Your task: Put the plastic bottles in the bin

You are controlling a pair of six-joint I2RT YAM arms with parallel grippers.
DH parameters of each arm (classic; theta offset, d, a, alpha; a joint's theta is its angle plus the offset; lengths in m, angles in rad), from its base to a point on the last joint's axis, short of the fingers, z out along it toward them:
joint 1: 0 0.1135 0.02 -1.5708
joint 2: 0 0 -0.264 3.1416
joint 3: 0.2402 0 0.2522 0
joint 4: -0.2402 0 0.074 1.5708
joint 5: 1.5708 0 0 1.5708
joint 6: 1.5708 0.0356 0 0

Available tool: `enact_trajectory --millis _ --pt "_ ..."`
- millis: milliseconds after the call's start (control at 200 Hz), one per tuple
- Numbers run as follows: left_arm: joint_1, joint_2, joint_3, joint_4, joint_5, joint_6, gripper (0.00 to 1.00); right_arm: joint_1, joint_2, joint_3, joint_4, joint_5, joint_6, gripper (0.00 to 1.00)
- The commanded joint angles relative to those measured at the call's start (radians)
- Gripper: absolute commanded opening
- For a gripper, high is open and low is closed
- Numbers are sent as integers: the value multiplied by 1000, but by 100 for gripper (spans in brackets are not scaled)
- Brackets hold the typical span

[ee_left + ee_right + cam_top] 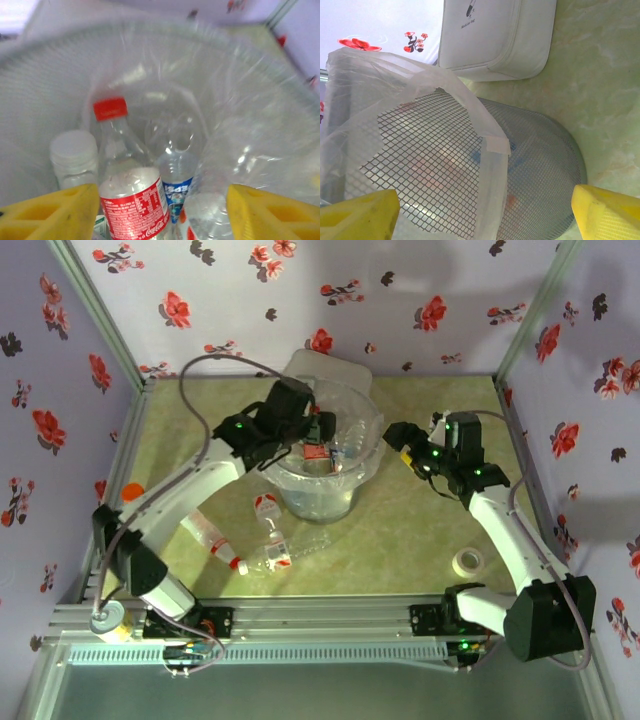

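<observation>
The left arm reaches forward and inward, with the left gripper pointing down and its yellow fingers spread wide. The right arm bends leftward. The right gripper is likewise parted and empty.

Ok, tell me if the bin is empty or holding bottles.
Holding bottles. The left wrist view looks down into the bin at a red-capped bottle, a blue-labelled bottle and a white-capped bottle.

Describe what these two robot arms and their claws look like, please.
Both the left arm and right arm are white tubes joined by black housings with small green lights. A grey cable loops over the left one. The left gripper and right gripper have bright yellow plastic fingers; the left's show triangular recesses.
</observation>
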Motion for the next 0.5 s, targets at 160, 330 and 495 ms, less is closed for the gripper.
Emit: enact_trajectory --millis 160,330,495 --pt "67 -237 -38 -64 -232 11 80 6 8 -12 31 3 -2 90" --pt "203 -322 -179 -69 -127 -70 82 6 22 -8 31 -1 -4 90" --pt "371 -364 -312 -141 26 -165 88 6 24 -1 7 6 -14 90"
